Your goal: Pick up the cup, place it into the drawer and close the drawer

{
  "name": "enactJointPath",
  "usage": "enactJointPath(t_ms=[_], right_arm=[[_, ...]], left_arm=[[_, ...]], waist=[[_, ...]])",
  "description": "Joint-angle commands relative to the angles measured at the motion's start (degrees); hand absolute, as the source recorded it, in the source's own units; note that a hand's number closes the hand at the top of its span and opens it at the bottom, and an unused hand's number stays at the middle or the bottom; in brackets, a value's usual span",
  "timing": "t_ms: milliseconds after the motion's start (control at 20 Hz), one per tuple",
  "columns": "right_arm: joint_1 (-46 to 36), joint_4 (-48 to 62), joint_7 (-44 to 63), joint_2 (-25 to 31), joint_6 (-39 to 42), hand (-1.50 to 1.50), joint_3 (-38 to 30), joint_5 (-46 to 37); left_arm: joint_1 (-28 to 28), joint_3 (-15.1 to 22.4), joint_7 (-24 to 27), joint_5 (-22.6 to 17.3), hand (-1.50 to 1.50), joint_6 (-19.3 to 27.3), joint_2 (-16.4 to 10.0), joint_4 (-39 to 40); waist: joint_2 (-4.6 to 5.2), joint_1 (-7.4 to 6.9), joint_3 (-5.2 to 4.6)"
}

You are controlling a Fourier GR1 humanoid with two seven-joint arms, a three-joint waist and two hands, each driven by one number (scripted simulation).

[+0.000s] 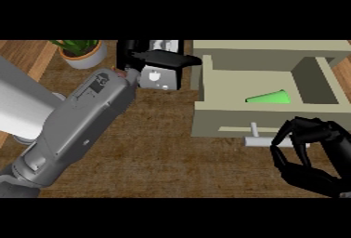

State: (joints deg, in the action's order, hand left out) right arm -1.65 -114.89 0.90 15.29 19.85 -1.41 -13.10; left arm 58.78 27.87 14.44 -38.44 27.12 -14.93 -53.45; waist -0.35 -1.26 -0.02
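A potted plant [83,52] is seen at the back left of the counter, its green, pale-striped leaves cut off by the view's upper limit and its pale grey round pot set upright. The wooden counter [165,153] is shown in dark, streaked brown, with lighter planks at the upper left corner. A white rounded form [17,111] is seen at the left edge; what it is cannot be told.

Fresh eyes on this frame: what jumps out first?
The green cup inside the open beige drawer at right stands out most. Next, the grey left forearm cuts diagonally across the wooden counter, with the left hand near the top edge. The black right hand sits at the drawer handle, lower right.
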Motion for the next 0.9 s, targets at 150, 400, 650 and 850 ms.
enactJointPath(t_ms=[150, 400, 650, 850], right_arm=[[-5.6, 11.3, -4.9, -0.1, -5.2, 1.5, 7.0, -16.2], [-9.8, 19.3, -5.9, 3.6, -6.7, 1.5, 11.7, -27.4], [-12.6, 33.6, -12.1, 1.5, -16.4, 1.5, 15.6, -37.4], [-23.1, 48.7, -13.6, -1.3, -18.5, 1.5, 13.9, -39.0]], left_arm=[[-8.4, -3.2, -2.3, -0.5, -1.5, -2.7, -6.9, -10.2], [-14.4, -4.6, -2.8, -1.5, -1.5, -6.0, -11.6, -14.5], [-22.4, -6.4, -1.1, -1.4, -1.5, -7.3, -14.5, -20.7], [-27.8, -9.0, -0.3, -2.3, -1.5, -9.2, -15.7, -23.6]], waist=[[0.26, -0.55, 0.02], [0.4, -1.33, -0.01], [0.46, -1.23, 0.06], [0.58, -1.04, 0.05]])
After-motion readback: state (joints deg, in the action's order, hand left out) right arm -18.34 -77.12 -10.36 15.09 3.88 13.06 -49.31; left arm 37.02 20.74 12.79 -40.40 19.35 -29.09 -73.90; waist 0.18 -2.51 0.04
